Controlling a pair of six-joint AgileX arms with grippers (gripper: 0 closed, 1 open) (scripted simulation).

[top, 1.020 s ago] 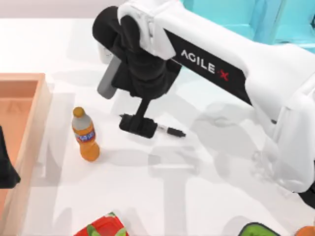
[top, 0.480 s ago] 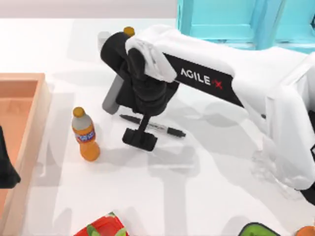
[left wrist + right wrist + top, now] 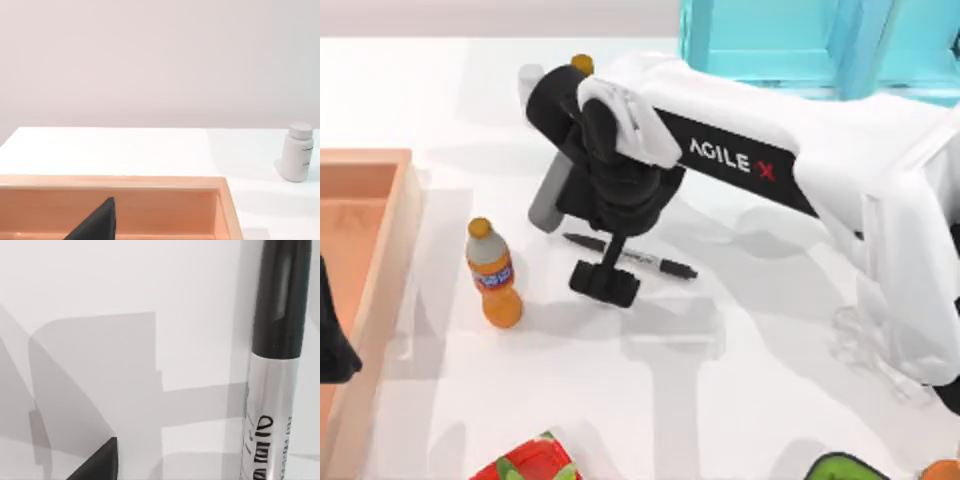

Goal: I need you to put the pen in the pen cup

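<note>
The pen (image 3: 655,263) lies flat on the white table near the middle, black at both ends with a pale printed barrel. My right gripper (image 3: 605,283) hangs low over it, its black fingers apart, one on the near side of the pen and the other beyond its left end on the far side. In the right wrist view the pen (image 3: 272,390) runs close along one side, and one dark fingertip (image 3: 97,462) stands apart from it, so the gripper is open and holds nothing. The pen cup is out of view. My left gripper (image 3: 332,345) is parked over the wooden tray at the left edge, open.
An orange soda bottle (image 3: 495,275) stands left of the pen. The wooden tray (image 3: 380,200) lines the left side. A white pill bottle (image 3: 297,159) stands at the back. A teal frame (image 3: 770,40) is at the back right. A red-green packet (image 3: 530,462) lies at the front edge.
My right gripper has moved toward the front of the table and dropped beside the pen, uncovering its left half. The pen and the left arm have not moved.
</note>
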